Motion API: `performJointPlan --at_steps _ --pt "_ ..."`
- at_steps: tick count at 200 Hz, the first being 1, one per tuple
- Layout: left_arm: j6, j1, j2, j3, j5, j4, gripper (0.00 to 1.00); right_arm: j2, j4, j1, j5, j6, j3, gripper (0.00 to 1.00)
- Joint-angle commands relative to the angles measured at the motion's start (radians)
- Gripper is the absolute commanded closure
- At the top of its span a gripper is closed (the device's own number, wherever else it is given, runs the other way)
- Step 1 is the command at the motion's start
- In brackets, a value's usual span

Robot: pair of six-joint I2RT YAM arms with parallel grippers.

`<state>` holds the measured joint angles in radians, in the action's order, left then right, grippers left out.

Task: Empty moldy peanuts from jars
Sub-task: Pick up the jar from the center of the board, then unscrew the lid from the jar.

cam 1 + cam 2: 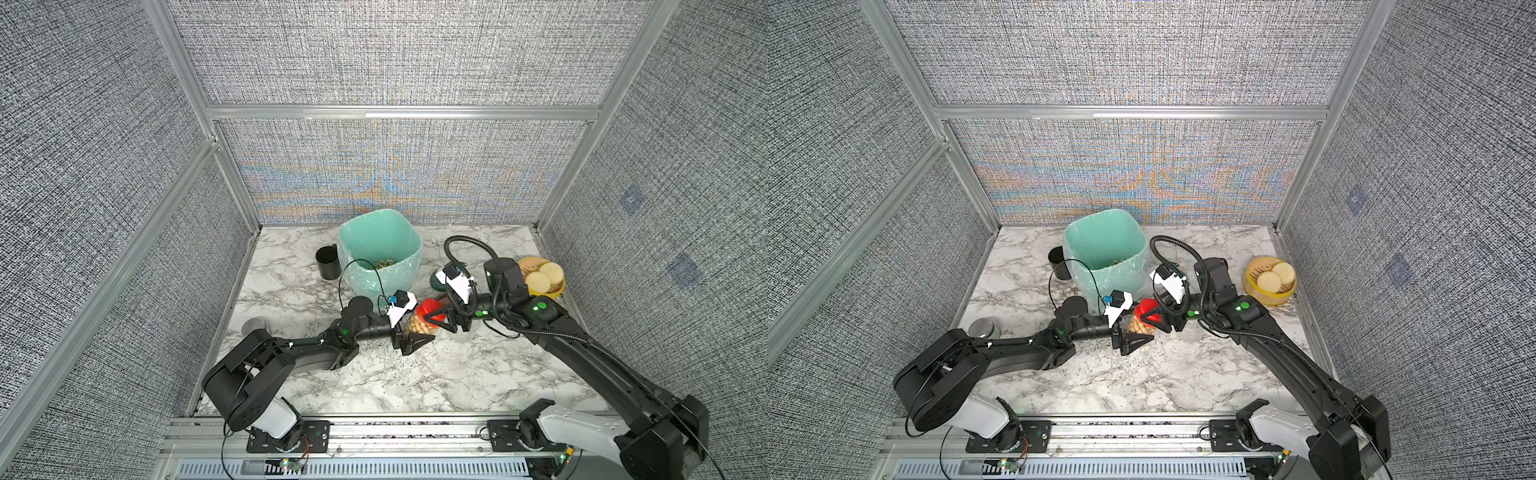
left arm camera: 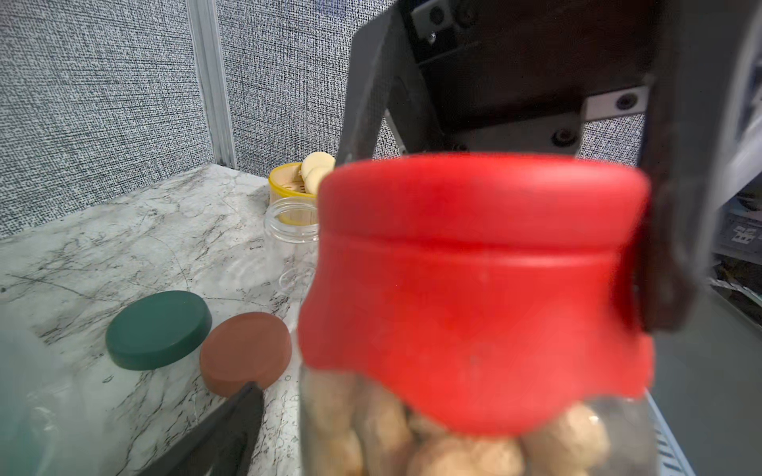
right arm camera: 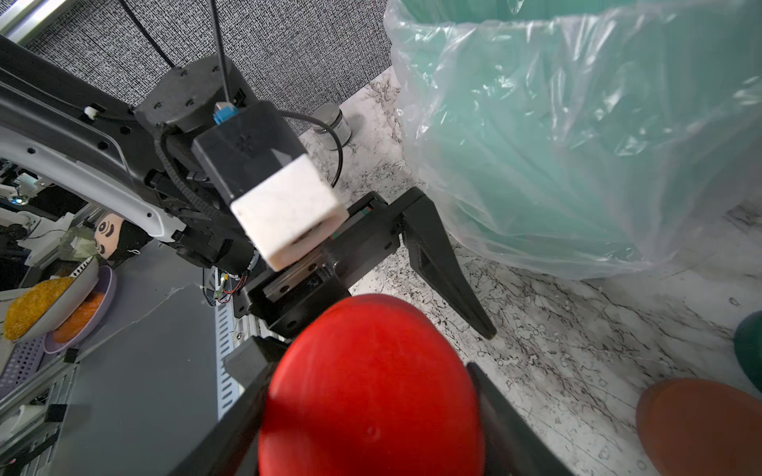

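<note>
A clear jar of tan peanuts (image 1: 415,327) (image 1: 1137,326) with a red lid (image 1: 428,311) (image 2: 474,268) is at the table's middle, between both arms. My right gripper (image 1: 434,318) (image 3: 371,412) is shut on the red lid, one finger on each side. My left gripper (image 1: 415,331) (image 1: 1136,332) is open around the jar's body; its finger (image 2: 231,428) stands apart from the wall. A dark green lid (image 2: 158,329) and a terracotta lid (image 2: 245,352) lie loose on the marble. An empty lidless jar (image 2: 295,222) (image 1: 1192,330) stands in front and to the right of them. More peanuts (image 1: 384,262) lie in the bin.
The green-lined bin (image 1: 380,232) stands at the back centre, a black mug (image 1: 327,262) to its left. A steel tin (image 1: 984,328) sits at the left edge. A yellow basket (image 1: 1252,274) with pale discs is at the right wall.
</note>
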<state>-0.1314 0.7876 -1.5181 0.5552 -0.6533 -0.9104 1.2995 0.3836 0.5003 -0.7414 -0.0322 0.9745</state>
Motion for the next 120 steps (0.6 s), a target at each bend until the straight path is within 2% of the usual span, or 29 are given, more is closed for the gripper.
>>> performJointPlan --at_steps 1,42,87,120 --pt "-0.009 -0.004 0.002 0.0 0.042 -0.022 0.0 -0.008 -0.071 0.001 -0.113 0.038 -0.01 1.0" --pt "-0.023 -0.003 -0.044 0.022 0.035 -0.03 0.0 -0.047 -0.198 0.001 -0.173 0.105 -0.074 1.0" --pt "-0.035 -0.004 -0.056 0.04 0.024 -0.046 0.0 -0.053 -0.185 0.006 -0.162 0.066 -0.089 1.0" --pt "-0.032 -0.004 -0.041 0.047 0.015 -0.012 0.11 -0.065 -0.184 0.004 -0.156 0.033 -0.091 1.0"
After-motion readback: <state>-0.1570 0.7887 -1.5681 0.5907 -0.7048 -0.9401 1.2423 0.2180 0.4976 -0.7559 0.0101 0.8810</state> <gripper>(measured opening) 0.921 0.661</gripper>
